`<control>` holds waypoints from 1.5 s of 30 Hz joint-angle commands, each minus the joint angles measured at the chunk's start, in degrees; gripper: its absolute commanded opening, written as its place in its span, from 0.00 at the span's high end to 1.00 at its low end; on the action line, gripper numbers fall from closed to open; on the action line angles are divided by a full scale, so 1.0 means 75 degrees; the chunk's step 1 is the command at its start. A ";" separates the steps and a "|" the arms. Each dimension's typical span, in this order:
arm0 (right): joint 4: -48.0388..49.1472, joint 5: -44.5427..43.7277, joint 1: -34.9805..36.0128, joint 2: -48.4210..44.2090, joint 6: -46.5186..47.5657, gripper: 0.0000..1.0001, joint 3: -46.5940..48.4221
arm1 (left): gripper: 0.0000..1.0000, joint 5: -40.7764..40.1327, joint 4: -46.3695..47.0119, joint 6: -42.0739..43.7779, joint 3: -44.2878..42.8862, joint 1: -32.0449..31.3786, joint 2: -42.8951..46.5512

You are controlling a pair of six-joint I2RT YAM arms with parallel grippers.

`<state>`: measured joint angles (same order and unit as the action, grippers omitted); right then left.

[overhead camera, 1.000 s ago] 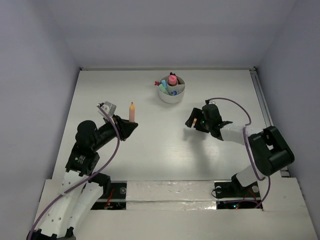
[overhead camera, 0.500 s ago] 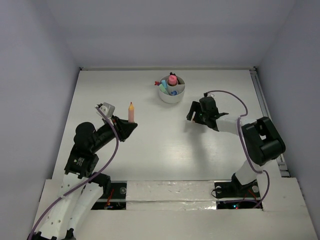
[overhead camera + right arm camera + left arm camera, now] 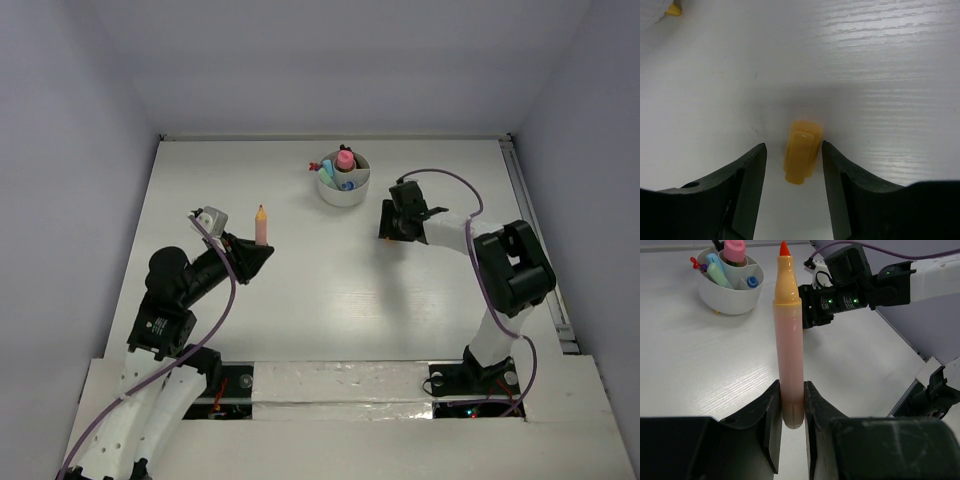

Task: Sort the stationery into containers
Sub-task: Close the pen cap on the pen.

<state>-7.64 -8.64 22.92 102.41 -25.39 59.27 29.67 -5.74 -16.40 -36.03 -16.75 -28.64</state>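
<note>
Marker [image 3: 790,355], orange, upright, clamped in my left claw [image 3: 791,390], at eight o'clock of the white cup [image 3: 343,196], my right claw [image 3: 792,150] apart, straddling a small orange cap [image 3: 802,155] at the cup's five o'clock.

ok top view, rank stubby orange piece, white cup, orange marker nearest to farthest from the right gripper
1. Stubby orange piece: on the table between the fingers of the right gripper.
2. White cup: back-left of it.
3. Orange marker: far left, in the left gripper.

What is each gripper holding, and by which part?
The left gripper pinches the peach red-tipped marker by its bottom end. The right gripper holds nothing; it straddles a small orange plastic piece.
</note>
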 commanded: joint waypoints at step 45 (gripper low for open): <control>0.4311 0.1797 0.3120 -0.1561 -0.1361 1.00 0.2234 | 1.00 -0.0124 0.0296 -0.0028 0.0046 0.0054 -0.0927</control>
<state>16.03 3.97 45.08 90.70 -33.43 71.44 28.75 -5.78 -16.45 -36.03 -16.75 -35.24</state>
